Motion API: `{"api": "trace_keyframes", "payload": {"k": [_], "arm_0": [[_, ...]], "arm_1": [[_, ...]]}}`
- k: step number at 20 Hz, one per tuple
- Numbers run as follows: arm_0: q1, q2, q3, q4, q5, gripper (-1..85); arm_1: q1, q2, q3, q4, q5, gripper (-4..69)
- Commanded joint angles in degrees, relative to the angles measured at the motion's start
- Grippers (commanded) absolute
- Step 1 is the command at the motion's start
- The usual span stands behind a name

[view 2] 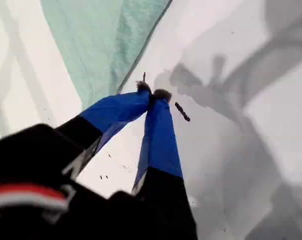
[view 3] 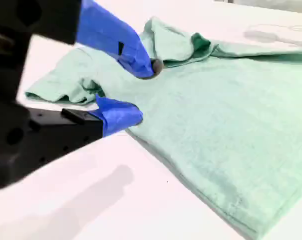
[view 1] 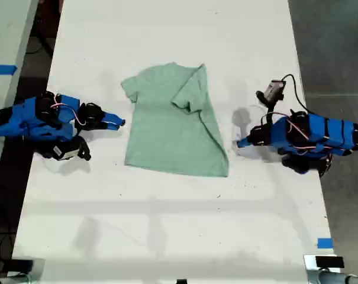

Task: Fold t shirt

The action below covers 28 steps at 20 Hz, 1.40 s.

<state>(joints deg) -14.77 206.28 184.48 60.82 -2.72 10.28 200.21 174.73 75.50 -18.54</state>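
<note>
The pale green t shirt [view 1: 170,127] lies flat in the middle of the white table [view 1: 167,225]. Its sleeve on the exterior view's right is folded in over the chest. My second gripper [view 1: 118,122] [view 3: 138,92] is open at the shirt's edge on the exterior view's left, just below the spread sleeve [view 3: 61,87]; one finger is above the cloth, the other at table level. My first gripper [view 1: 242,142] [view 2: 153,92] is shut with nothing in it, just off the shirt's [view 2: 106,45] edge on the exterior view's right, near the hem corner.
Both blue arms rest low on the table, one at each side in the exterior view. A piece of blue tape [view 1: 325,242] sits near the table's front corner on the exterior view's right. Dark floor borders the table on both sides.
</note>
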Motion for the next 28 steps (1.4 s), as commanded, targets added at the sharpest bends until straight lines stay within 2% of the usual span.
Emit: {"api": "trace_keyframes", "payload": {"k": [1, 4, 6, 8, 12, 13, 14, 16, 19, 23, 28], "arm_0": [[0.09, 0.35, 0.18, -5.36, 0.79, 0.0], [-0.09, 0.35, -1.93, -4.57, 2.46, -0.1], [-1.58, -0.09, -7.29, -1.76, 2.11, -0.1], [-5.01, -8.17, -17.05, 1.23, 4.66, -0.1], [-17.23, -48.96, -44.74, 4.75, 20.39, 0.0], [-21.27, -57.3, -51.94, 5.8, 25.75, 3.5], [-25.66, -63.37, -56.87, 6.06, 30.67, 12.5], [-34.54, -73.74, -62.05, 4.83, 39.37, 16.0], [-41.22, -88.51, -67.06, -0.53, 49.22, 18.3], [-45.0, -104.15, -77.61, -1.93, 53.7, 18.8], [-46.14, -120.5, -82.27, -2.2, 54.67, 16.7]], "arm_1": [[3.87, 1.05, 2.64, 1.32, 11.07, 1.2], [3.96, 1.05, 2.64, 1.32, 10.46, 1.2], [4.39, 1.05, 2.64, 1.14, 10.2, 1.2], [4.39, 1.05, 2.64, 1.14, 10.2, 1.2], [4.31, 1.05, 2.64, 1.14, 10.11, 1.2], [4.31, 1.05, 2.64, 1.14, 10.11, 1.2], [4.31, 1.05, 2.64, 1.14, 10.02, 1.2], [4.04, 1.05, 2.64, 1.14, 10.02, 1.2], [4.22, 1.05, 2.64, 1.05, 9.67, 1.2], [3.96, 1.05, 2.64, 1.05, 9.67, 1.2], [3.87, 1.05, 2.64, 1.05, 9.67, 1.2]]}}
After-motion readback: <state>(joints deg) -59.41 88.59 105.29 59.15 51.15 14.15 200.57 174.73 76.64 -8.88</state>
